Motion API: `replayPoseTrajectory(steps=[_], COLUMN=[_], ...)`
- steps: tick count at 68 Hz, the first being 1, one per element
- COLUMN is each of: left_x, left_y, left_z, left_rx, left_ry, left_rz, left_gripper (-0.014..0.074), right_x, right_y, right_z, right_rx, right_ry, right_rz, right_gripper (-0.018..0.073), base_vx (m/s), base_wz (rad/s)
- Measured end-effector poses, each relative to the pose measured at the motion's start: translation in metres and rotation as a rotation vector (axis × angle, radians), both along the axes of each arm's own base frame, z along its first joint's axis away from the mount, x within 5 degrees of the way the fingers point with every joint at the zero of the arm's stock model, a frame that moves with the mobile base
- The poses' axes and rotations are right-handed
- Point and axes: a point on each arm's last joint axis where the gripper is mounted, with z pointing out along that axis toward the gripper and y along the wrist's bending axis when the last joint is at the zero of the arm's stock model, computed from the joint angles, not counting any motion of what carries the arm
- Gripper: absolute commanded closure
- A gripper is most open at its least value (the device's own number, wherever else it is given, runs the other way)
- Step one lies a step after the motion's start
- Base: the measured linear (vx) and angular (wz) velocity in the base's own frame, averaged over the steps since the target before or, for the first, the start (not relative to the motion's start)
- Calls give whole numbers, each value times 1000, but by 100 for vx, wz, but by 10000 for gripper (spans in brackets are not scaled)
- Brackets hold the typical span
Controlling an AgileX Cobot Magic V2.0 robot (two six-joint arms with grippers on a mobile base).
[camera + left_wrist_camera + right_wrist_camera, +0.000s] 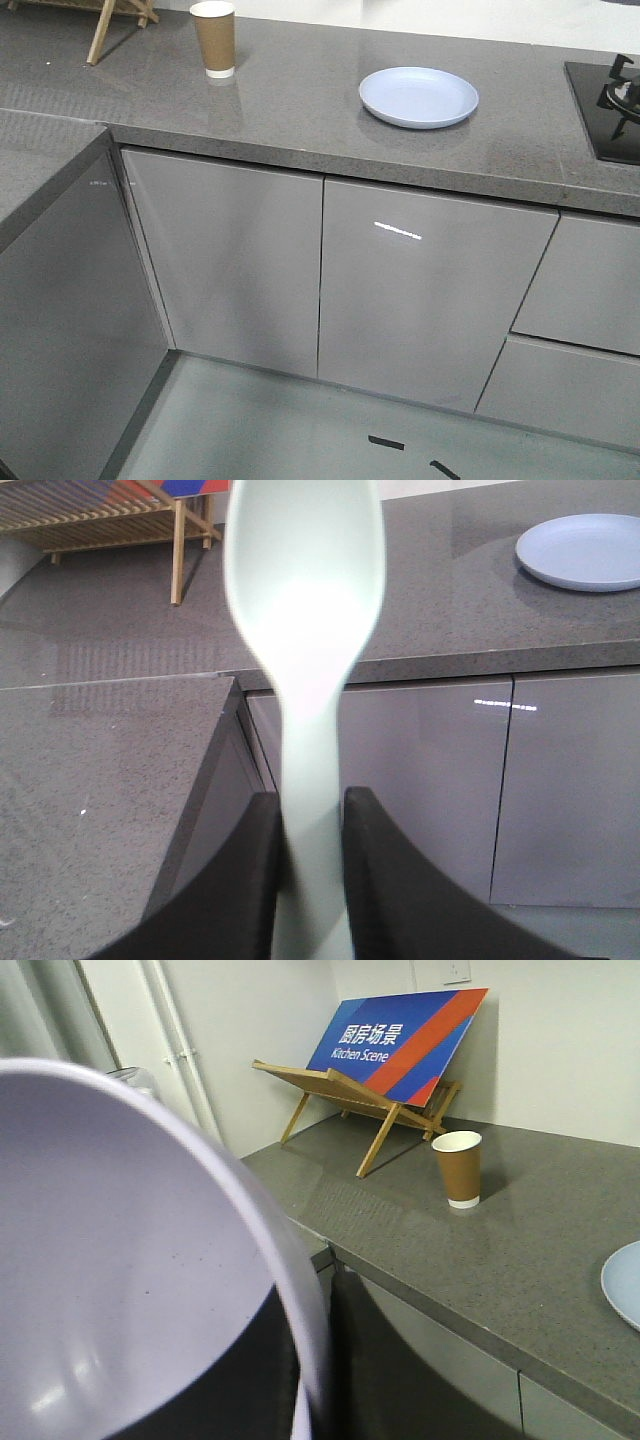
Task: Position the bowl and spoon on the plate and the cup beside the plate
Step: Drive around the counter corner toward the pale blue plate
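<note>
The pale blue plate [418, 97] lies bare on the grey counter, right of the middle; it also shows as the plate [583, 550] and the plate's edge [625, 1285]. The brown paper cup [213, 38] stands upright at the counter's back left, seen too as the cup [460, 1168]. My left gripper [311, 810] is shut on the handle of the mint-green spoon [305, 590], whose scoop points up, away from the fingers. My right gripper [318, 1305] is shut on the rim of the lavender bowl [130, 1260], one finger inside and one outside. Neither arm shows in the front view.
A black hob [610, 105] sits at the counter's right end. A wooden rack [340, 1095] with a blue and red sign [400, 1035] stands at the back left by the wall. A second counter [100, 780] juts forward on the left. Grey cabinet doors [330, 280] are below.
</note>
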Motion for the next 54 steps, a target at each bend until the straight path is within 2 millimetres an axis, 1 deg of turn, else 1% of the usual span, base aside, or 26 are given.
replayPoseTrajectory(steps=[54], left_x=[0], left_y=[0], left_z=[0], left_rx=[0], left_ry=[-1], left_rz=[0], left_gripper=[602], right_x=[0], right_y=[0], right_z=[0], right_rx=[0], right_ry=[0], right_rz=[0], right_gripper=[564], base_vx=[2], base_wz=[2])
